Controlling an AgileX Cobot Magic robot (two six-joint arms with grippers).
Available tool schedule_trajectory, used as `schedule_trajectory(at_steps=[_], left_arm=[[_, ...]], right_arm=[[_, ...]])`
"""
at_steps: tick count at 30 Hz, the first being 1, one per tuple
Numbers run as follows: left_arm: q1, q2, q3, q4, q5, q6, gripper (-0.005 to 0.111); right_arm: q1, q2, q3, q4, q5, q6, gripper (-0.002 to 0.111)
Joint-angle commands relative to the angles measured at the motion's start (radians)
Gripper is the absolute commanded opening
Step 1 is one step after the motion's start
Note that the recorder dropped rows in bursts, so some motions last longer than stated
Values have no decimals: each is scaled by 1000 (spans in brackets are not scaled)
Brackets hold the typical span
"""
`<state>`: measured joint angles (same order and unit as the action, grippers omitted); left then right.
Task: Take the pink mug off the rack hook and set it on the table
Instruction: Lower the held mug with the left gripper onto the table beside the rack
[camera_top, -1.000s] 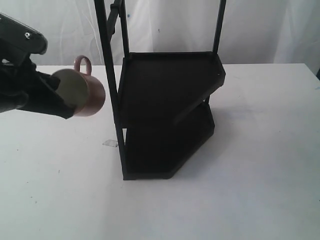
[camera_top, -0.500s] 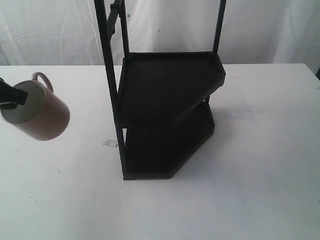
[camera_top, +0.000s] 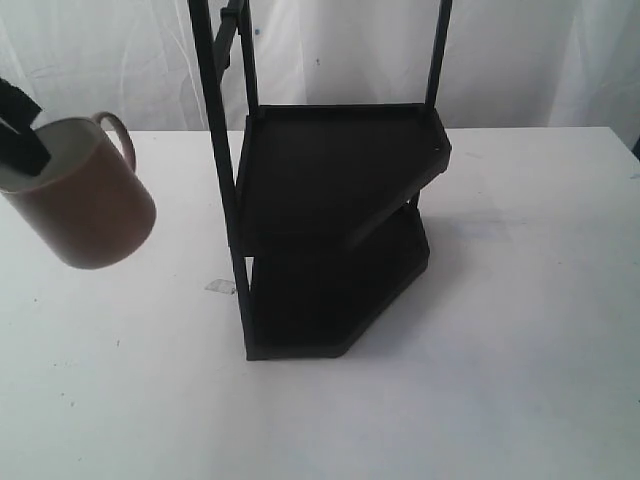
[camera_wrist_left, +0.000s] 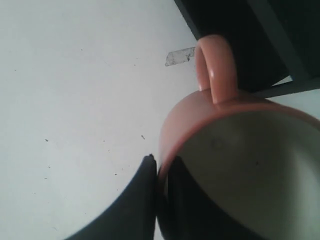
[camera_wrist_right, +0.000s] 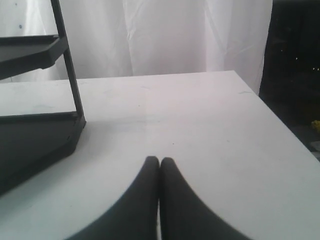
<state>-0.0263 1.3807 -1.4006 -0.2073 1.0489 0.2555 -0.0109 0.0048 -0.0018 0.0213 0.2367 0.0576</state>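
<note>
The pink mug (camera_top: 85, 195) hangs in the air at the far left of the exterior view, above the white table (camera_top: 500, 380), still tilted with its handle toward the rack. My left gripper (camera_top: 20, 140) is shut on its rim, one finger inside and one outside. The left wrist view shows the pink mug (camera_wrist_left: 220, 130) from above, its cream inside facing the camera, and the left gripper (camera_wrist_left: 161, 172) pinching the wall. The rack hook (camera_top: 232, 22) sticks out near the top of the black rack (camera_top: 335, 215), bare. My right gripper (camera_wrist_right: 159, 162) is shut on nothing, well above the table.
A small scrap of clear tape (camera_top: 220, 287) lies on the table by the rack's front left post. The white table (camera_wrist_right: 200, 115) ends at a dark drop on one side in the right wrist view. A white curtain hangs behind.
The left gripper has carried the mug away from the rack to the left and turned it from lying sideways to partly upright. The right arm has not moved.
</note>
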Motion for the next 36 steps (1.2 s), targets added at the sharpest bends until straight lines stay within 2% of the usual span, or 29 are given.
schedule_trajectory(at_steps=[1, 6, 12, 18, 36], left_arm=[[-21, 90, -7, -15, -14, 6, 0], [-52, 192, -7, -12, -16, 18, 0], [-91, 250, -7, 26, -86, 29, 0], [-168, 322, -7, 142, -153, 30, 0], [-165, 439, -7, 146, -263, 29, 0]], right_arm=[[1, -5, 2, 9, 29, -6, 0], [1, -5, 2, 9, 28, -6, 0], [1, -5, 2, 9, 26, -6, 0], [1, -5, 2, 9, 26, -6, 0], [1, -5, 2, 9, 26, -6, 0]])
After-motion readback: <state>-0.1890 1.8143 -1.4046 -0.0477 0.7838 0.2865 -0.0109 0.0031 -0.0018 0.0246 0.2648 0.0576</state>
